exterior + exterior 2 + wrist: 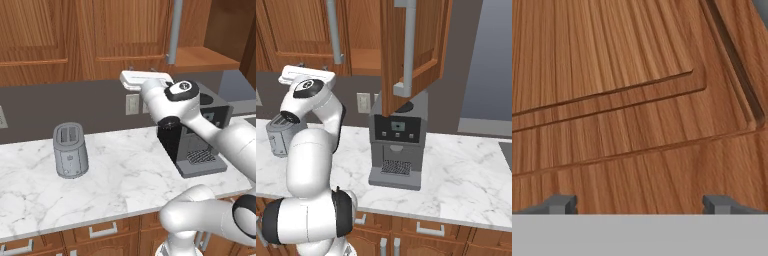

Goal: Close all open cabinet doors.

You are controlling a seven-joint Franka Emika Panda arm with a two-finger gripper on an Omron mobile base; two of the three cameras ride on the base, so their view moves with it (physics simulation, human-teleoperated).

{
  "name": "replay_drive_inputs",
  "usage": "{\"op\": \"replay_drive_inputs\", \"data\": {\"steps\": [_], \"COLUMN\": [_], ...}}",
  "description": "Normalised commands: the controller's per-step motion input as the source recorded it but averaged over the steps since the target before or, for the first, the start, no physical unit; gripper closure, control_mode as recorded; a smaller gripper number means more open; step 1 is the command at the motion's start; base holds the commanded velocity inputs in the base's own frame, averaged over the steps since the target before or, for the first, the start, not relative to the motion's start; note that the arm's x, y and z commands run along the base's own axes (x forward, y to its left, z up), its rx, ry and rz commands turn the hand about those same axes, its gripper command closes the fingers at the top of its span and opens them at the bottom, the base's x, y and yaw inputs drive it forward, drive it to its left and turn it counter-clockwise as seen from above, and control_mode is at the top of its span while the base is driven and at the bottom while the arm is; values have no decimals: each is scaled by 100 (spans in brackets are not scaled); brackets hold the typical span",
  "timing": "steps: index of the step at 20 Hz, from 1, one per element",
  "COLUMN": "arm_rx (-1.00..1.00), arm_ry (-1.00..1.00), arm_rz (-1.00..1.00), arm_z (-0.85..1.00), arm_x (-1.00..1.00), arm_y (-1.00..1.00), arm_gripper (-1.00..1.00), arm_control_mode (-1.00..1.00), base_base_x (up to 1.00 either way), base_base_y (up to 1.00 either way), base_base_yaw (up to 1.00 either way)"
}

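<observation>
Open cabinet door (411,50) swung out at 12 o'clock above coffee machine (397,145), top cut off. Closed cabinet doors (75,35) fill hand view. Jaws wide apart, holding nothing. Toaster (70,150) at 9 o'clock on table (125,175).

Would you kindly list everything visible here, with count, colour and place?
open door: one, reddish-brown, swung out above the coffee machine
closed doors: at least two, reddish-brown, upper left
toaster: one, grey, left on counter
coffee machine: one, dark grey, mid counter
counter: one, white marble
outlets: at least two, pale, on grey backsplash
drawers: several, wooden, under counter
claw: one, dark tips apart, facing a door panel
</observation>
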Motion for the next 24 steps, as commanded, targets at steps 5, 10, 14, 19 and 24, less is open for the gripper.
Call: {"op": "replay_drive_inputs", "data": {"steps": [5, 10, 14, 19, 24], "arm_rx": [0, 0, 0, 0, 0], "arm_ry": [0, 0, 0, 0, 7], "arm_rz": [0, 0, 0, 0, 0], "arm_z": [0, 0, 0, 0, 1], "arm_x": [20, 21, 28, 22, -11], "arm_y": [0, 0, 0, 0, 0], "arm_gripper": [-100, -100, -100, -100, -100], "arm_control_mode": [-100, -100, -100, -100, -100], "base_base_x": [0, 0, 0, 0, 0], "base_base_y": [0, 0, 0, 0, 0], "base_base_yaw": [0, 0, 0, 0, 0]}}
